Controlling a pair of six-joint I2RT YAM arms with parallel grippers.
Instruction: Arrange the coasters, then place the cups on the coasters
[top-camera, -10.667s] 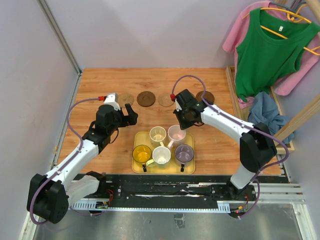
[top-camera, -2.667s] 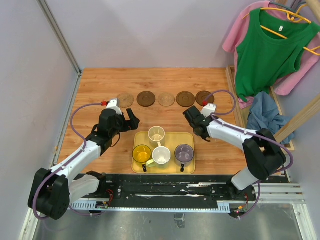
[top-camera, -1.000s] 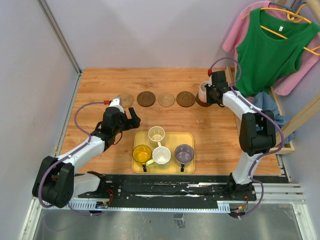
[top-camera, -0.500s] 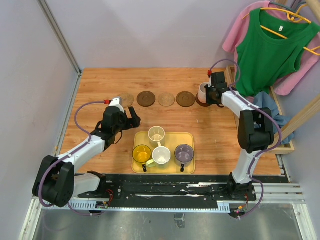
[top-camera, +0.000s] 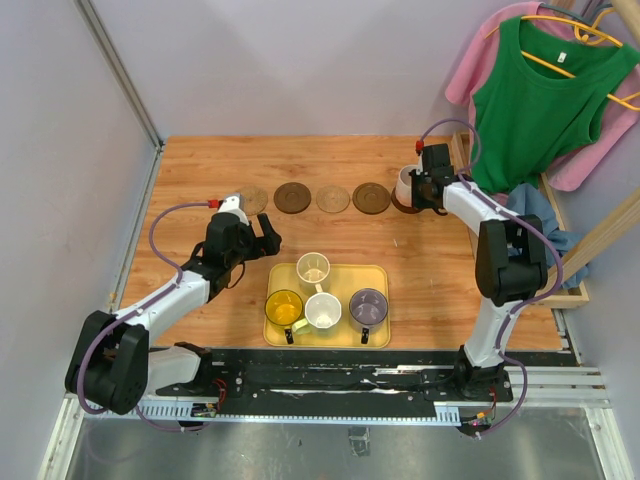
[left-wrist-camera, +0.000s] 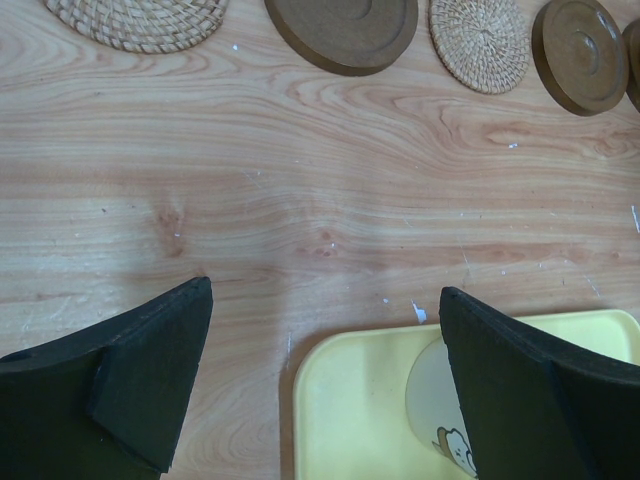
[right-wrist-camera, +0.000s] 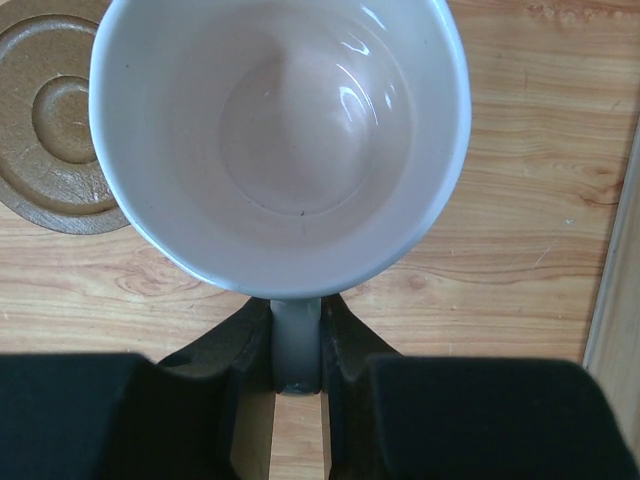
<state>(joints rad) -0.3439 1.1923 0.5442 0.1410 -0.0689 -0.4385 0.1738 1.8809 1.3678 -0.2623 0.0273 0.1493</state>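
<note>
Five coasters lie in a row across the table: tan (top-camera: 252, 198), dark brown (top-camera: 293, 197), tan (top-camera: 333, 198), dark brown (top-camera: 371, 197), and a dark one (top-camera: 404, 208) mostly hidden under the pale pink cup (top-camera: 407, 182). My right gripper (top-camera: 424, 186) is shut on that cup's handle (right-wrist-camera: 296, 340); the wrist view looks straight down into the cup (right-wrist-camera: 280, 130). Whether it rests on the coaster I cannot tell. My left gripper (top-camera: 265, 232) hangs open over the yellow tray's (top-camera: 380, 275) back left corner. On the tray stand cream-green (top-camera: 314, 268), yellow (top-camera: 284, 305), cream-white (top-camera: 323, 311) and grey-purple (top-camera: 368, 305) cups.
A wooden rack (top-camera: 462, 170) runs along the table's right edge just behind the right gripper, with green (top-camera: 535, 100) and pink (top-camera: 530, 225) clothes hanging there and a blue cloth lying in a heap. A wall panel (top-camera: 120, 90) borders the left side. The left wrist view shows the tray corner (left-wrist-camera: 340, 400) between my fingers.
The pink cup, held by the right gripper, has gone from the tray to the rightmost coaster. Over the last second it barely moved. The left arm edged slightly back, still open.
</note>
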